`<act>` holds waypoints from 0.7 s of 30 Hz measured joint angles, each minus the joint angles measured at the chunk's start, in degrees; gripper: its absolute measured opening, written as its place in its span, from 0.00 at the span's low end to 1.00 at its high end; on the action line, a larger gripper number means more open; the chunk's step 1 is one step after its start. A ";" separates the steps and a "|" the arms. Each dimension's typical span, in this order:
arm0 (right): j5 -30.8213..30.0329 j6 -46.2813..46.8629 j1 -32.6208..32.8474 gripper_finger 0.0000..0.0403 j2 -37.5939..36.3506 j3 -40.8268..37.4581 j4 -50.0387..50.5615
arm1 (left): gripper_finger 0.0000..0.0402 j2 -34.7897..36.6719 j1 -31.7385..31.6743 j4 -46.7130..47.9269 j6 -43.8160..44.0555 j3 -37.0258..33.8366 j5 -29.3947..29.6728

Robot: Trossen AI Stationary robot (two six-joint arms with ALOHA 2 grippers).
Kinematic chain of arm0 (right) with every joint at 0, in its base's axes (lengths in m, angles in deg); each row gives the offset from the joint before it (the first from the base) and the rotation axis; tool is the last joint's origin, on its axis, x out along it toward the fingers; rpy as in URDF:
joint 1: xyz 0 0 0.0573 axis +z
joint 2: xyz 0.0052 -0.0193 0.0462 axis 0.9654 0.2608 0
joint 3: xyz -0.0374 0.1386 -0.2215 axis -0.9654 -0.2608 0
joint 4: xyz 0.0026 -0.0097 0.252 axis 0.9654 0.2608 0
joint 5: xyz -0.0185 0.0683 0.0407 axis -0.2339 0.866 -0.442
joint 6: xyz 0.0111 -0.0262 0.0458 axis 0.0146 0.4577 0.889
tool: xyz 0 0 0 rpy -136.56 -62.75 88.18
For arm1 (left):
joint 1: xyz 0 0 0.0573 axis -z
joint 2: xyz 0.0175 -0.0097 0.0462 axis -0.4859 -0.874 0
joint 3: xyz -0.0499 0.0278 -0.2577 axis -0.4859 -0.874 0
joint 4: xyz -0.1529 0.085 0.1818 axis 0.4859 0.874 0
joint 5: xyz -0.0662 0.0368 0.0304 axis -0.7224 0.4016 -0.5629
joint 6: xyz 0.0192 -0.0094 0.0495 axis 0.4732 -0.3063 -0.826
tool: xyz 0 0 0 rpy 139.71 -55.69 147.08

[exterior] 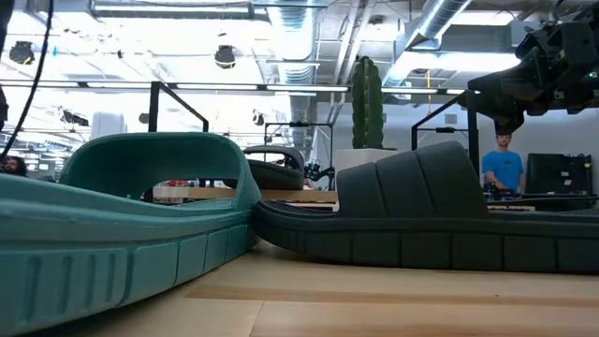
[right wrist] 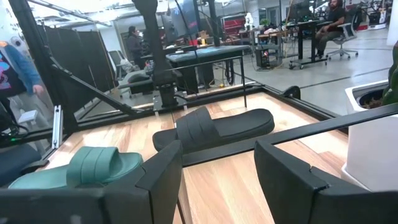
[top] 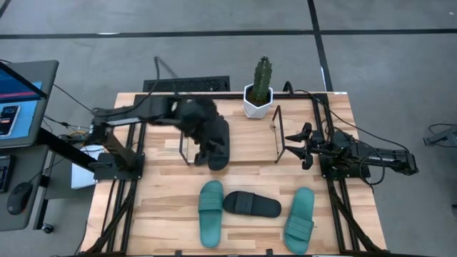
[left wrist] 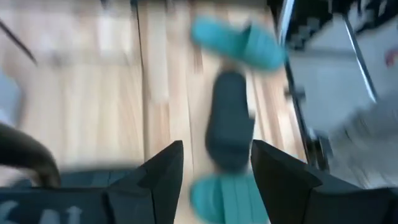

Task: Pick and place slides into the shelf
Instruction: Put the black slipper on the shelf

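Note:
A black slide (top: 221, 145) lies in the left part of the thin-rod shelf (top: 277, 133), lengthwise from far to near; it also shows in the right wrist view (right wrist: 214, 127). My left gripper (top: 206, 143) hovers over it, open with nothing between its fingers (left wrist: 214, 149); it does not touch the slide. Two teal slides (top: 211, 213) (top: 300, 220) and a second black slide (top: 251, 205) lie sole-down on the table near the front edge. My right gripper (top: 291, 145) waits open and empty (right wrist: 217, 149) just right of the shelf's right end.
A potted cactus (top: 260, 89) in a white pot stands behind the shelf. The thicker black rig frame (top: 321, 135) runs along the table's sides. A monitor and desk (top: 21, 93) stand left of the table. A person (exterior: 504, 161) stands in the room beyond.

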 joint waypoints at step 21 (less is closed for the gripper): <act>0.02 -0.01 -0.01 0.48 0.00 -0.02 0.00 | 0.44 1.60 36.88 -40.25 21.44 -24.91 54.20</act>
